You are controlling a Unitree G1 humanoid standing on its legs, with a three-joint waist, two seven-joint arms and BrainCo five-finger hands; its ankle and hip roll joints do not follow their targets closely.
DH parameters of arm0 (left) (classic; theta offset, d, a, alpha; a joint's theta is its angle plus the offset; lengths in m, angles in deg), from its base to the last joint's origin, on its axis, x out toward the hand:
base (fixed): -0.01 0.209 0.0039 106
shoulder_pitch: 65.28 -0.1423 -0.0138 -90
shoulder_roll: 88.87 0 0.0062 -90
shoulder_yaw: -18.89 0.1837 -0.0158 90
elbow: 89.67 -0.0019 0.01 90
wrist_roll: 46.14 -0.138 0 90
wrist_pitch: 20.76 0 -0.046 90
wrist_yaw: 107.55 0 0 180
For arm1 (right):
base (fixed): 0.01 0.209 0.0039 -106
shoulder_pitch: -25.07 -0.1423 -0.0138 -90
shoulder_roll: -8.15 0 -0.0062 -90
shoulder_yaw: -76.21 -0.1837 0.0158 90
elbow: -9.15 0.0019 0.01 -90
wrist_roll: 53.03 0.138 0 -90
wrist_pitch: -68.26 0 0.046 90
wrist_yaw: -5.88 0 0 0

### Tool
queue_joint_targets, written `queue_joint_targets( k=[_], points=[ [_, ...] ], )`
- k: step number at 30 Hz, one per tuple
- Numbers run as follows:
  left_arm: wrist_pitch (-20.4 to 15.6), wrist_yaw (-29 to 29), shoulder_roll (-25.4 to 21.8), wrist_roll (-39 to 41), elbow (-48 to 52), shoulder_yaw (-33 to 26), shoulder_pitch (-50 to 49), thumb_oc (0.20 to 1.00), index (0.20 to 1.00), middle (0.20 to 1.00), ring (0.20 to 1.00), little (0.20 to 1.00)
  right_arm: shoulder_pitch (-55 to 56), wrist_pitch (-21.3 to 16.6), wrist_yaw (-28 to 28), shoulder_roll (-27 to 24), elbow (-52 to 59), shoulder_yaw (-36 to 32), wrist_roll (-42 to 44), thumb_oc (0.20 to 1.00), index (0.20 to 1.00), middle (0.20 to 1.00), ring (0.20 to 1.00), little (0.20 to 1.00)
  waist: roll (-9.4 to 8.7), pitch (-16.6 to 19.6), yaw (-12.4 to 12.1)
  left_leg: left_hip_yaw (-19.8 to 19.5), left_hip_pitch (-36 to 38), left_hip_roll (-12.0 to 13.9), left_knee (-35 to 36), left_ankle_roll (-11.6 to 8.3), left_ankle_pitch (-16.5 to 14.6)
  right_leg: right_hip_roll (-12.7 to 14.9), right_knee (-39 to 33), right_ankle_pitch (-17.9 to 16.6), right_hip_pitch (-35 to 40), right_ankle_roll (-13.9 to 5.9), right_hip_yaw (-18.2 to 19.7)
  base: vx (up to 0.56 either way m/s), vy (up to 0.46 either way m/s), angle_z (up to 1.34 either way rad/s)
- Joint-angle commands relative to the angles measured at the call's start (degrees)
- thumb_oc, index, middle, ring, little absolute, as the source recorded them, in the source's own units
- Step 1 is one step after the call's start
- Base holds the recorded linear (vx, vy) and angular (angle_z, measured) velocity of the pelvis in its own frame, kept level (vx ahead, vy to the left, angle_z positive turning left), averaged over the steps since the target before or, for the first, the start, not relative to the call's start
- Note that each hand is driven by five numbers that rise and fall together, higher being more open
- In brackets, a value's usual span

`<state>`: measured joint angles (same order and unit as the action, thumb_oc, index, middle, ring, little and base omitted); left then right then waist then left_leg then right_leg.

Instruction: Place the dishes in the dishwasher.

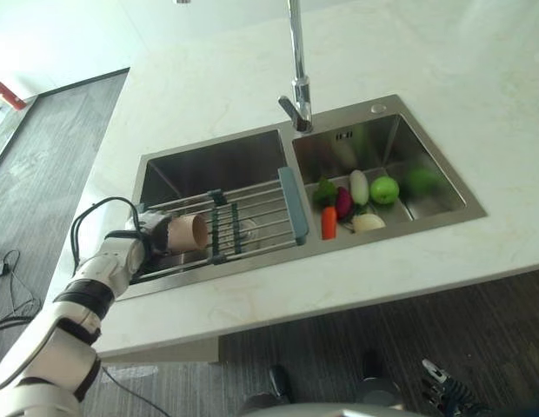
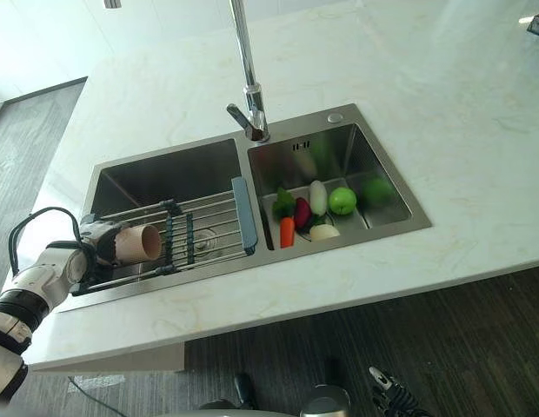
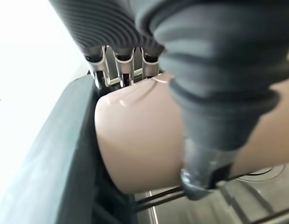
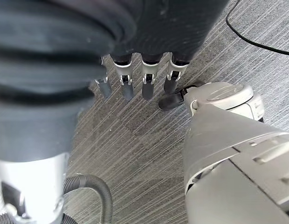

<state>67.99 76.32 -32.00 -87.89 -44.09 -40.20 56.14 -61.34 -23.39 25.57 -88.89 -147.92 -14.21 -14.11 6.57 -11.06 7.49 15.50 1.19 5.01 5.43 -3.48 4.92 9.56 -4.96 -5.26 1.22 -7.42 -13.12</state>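
The left hand (image 1: pixel 148 236) covers the closed end of the tan cup (image 1: pixel 188 232), and in the left wrist view its fingertips are hidden behind the cup (the thumb crosses in front). The tap (image 1: pixel 296 61) is cut off by the head views' upper edge, and the right hand (image 1: pixel 445 389) is cut by the lower edge.

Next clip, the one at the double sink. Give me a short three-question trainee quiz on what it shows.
1. True or false: the left hand is closing on the beige cup.
2. Where does the rack sit? A) on the countertop B) across the left basin C) in the right basin
3. Fill in: the carrot and green apple lie in the ____ basin.

Key: 1 true. 2 B. 3 right. The right hand hangs low over the floor, fingers relaxed.
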Motion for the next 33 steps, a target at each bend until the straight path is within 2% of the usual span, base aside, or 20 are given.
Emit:
queue_joint_targets(
  k=[1, 7, 12, 14, 16, 22, 25, 27, 33],
  points=[
    [5.6, 3.6, -1.2, -6.2, -8.4, -0.8, -1.4, 0.2, 0.2, 0.2, 0.2, 0.2, -3.1, -0.6, 0.8, -0.2, -1.0, 1.8, 1.0, 1.0, 1.0, 1.0, 1.0, 1.0, -1.81, -3.0, -0.6, -2.5, -0.2, 0.9, -1.7, -1.72, -5.6, 4.0, 3.9, 2.6, -3.8, -4.93, -0.4, 0.01, 0.005, -0.03],
    [5.4, 0.6, -0.2, -4.3, -9.1, -0.6, -2.1, 0.2, 0.2, 0.2, 0.2, 0.2, -3.0, -0.9, 0.7, 0.0, -0.7, 2.0, 0.9, 1.0, 1.0, 1.0, 1.0, 1.0, -1.8, -2.9, -0.3, -2.2, 0.1, 0.9, -1.7, -1.68, -5.7, 4.0, 3.8, 2.7, -3.7, -4.91, -0.3, 0.0, 0.0, 0.0],
    [2.6, -5.2, -0.4, -1.0, -7.8, -1.6, -1.6, 0.2, 0.2, 0.2, 0.2, 0.2, -2.6, -0.6, 0.5, 0.3, -1.0, 1.8, 1.0, 1.0, 1.0, 1.0, 1.0, 1.0, -1.83, -2.3, -0.4, -2.1, 0.5, 1.0, -1.6, -1.76, -5.8, 4.1, 3.9, 2.9, -3.3, -4.93, -0.5, 0.0, 0.0, 0.0],
    [-0.2, -11.6, -0.9, 1.3, -5.9, -2.6, -1.0, 0.2, 0.2, 0.2, 0.2, 0.2, -2.2, -0.7, 0.5, 0.7, -1.4, 1.7, 1.3, 1.0, 1.0, 1.0, 1.0, 1.0, -1.94, -1.8, -0.5, -1.9, 0.8, 1.0, -1.5, -1.82, -5.9, 4.1, 3.8, 3.0, -3.0, -4.92, -0.7, 0.03, -0.042, -0.01],
    [-4.0, -21.2, -2.2, 3.5, 0.2, -4.0, 0.5, 0.2, 0.2, 0.2, 0.2, 0.2, -1.2, -1.2, 0.3, 1.8, -1.8, 1.5, 1.8, 1.0, 1.0, 1.0, 1.0, 1.0, -2.31, -1.0, -0.9, -1.9, 1.2, 1.1, -1.3, -1.79, -6.1, 4.1, 3.6, 3.2, -2.4, -4.9, -1.2, 0.02, -0.08, 0.0],
    [-7.0, -37.5, -3.5, 6.6, 17.3, -9.9, -0.3, 0.2, 0.2, 0.2, 0.2, 0.2, 1.5, -1.2, -2.5, 5.2, -3.7, 0.4, 2.2, 1.0, 1.0, 1.0, 1.0, 1.0, -3.07, 1.7, -3.0, -2.3, 2.6, 1.4, -1.1, -2.0, -6.6, 4.2, 3.3, 4.0, -0.1, -4.74, -3.0, 0.01, -0.097, 0.09],
    [-8.0, -44.8, -3.3, 6.7, 25.1, -14.6, -2.6, 0.2, 0.2, 0.2, 0.2, 0.2, 2.6, -0.5, -3.4, 6.3, -5.3, -0.9, 2.9, 1.0, 1.0, 1.0, 1.0, 1.0, -3.26, 2.8, -3.7, -2.6, 3.7, 1.6, -1.1, -2.07, -7.0, 4.1, 3.3, 4.8, 1.5, -4.47, -3.5, 0.01, -0.111, 0.12],
    [-7.9, -50.6, -1.5, 3.7, 32.4, -19.5, -5.6, 0.2, 0.2, 0.2, 0.2, 0.2, 3.4, 0.1, -4.1, 7.4, -7.1, -1.9, 3.8, 1.0, 1.0, 1.0, 1.0, 1.0, -3.13, 4.2, -4.3, -3.1, 5.3, 1.8, -1.0, -2.16, -7.5, 3.7, 3.2, 5.9, 3.7, -3.95, -3.9, 0.07, -0.118, 0.08],
    [-6.4, -55.3, -0.8, 3.7, 39.9, -25.4, -9.4, 0.2, 0.2, 0.2, 0.2, 0.2, 4.5, 0.6, -4.0, 8.7, -7.5, -2.6, 4.0, 1.0, 1.0, 1.0, 1.0, 1.0, -2.94, 5.7, -4.8, -4.0, 7.6, 1.9, -1.1, -2.13, -8.5, 3.0, 3.0, 7.4, 6.6, -3.41, -4.4, 0.07, -0.075, 0.09]
  ],
)
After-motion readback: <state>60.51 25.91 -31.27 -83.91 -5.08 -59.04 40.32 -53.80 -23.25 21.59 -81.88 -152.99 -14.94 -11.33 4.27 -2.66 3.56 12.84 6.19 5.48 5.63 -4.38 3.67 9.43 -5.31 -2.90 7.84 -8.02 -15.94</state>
